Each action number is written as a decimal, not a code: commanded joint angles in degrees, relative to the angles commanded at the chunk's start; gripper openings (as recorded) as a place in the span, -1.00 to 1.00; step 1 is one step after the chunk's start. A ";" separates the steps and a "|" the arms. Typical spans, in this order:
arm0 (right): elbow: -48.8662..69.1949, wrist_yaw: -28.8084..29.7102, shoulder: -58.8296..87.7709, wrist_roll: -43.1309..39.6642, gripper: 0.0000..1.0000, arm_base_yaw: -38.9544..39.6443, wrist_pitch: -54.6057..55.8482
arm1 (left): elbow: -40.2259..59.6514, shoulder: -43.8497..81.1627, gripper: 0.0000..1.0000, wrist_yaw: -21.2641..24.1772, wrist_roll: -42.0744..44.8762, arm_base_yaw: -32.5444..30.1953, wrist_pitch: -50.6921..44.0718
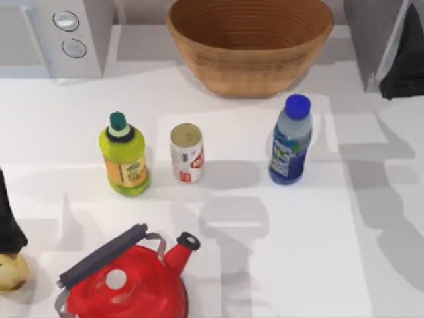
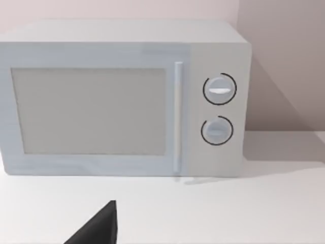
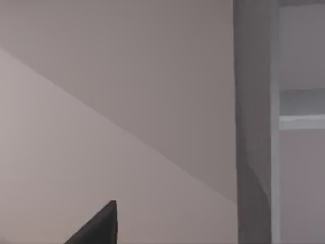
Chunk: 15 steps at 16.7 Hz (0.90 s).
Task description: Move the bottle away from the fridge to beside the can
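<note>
Top view. The bottle [image 1: 290, 140] stands upright on the white bench [image 1: 298, 252], right of centre, blue cap up, blue label facing the near edge. Nothing touches it. The can [image 1: 187, 153] stands upright near the middle of the bench, well apart from the bottle and to its left, red mark on its side. Just left of the can, not touching, a yellow-green bottle [image 1: 124, 156] with a dark green cap.

The fridge [image 1: 373, 36], plain light grey, sits at the far right corner; the bottle is in front of it and a little to its left, with open bench between them. A woven basket [image 1: 249, 41] sits at the far edge, centre. A white microwave [image 1: 69, 33] with two round knobs is at the far left. A red kettle [image 1: 129, 281] with a dark handle is at the near edge, left of centre. A pale round object [image 1: 12, 271] lies at the left edge, partly cut off.

Left arm [image 1: 9, 222]: dark shape at the left edge. Right arm [image 1: 404, 59]: dark shape at the far right, over the fridge.

Left pincer [image 2: 96, 229]: a dark tip in the left wrist view, facing the microwave front [image 2: 122, 99]; cannot tell if spread or pressed together.

Right pincer [image 3: 96, 229]: a dark tip in the right wrist view, facing a wall and the fridge side; state cannot be told
</note>
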 joint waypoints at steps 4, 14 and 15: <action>-7.79 -8.89 -25.24 0.24 1.00 -9.68 -18.82 | 0.00 0.00 1.00 0.00 0.00 0.00 0.00; -24.26 -21.58 -62.68 1.16 1.00 -24.93 -51.85 | 0.00 0.00 1.00 0.00 0.00 0.00 0.00; -24.65 -21.83 -63.36 1.19 1.00 -25.23 -52.52 | 0.00 0.00 1.00 0.00 0.00 0.00 0.00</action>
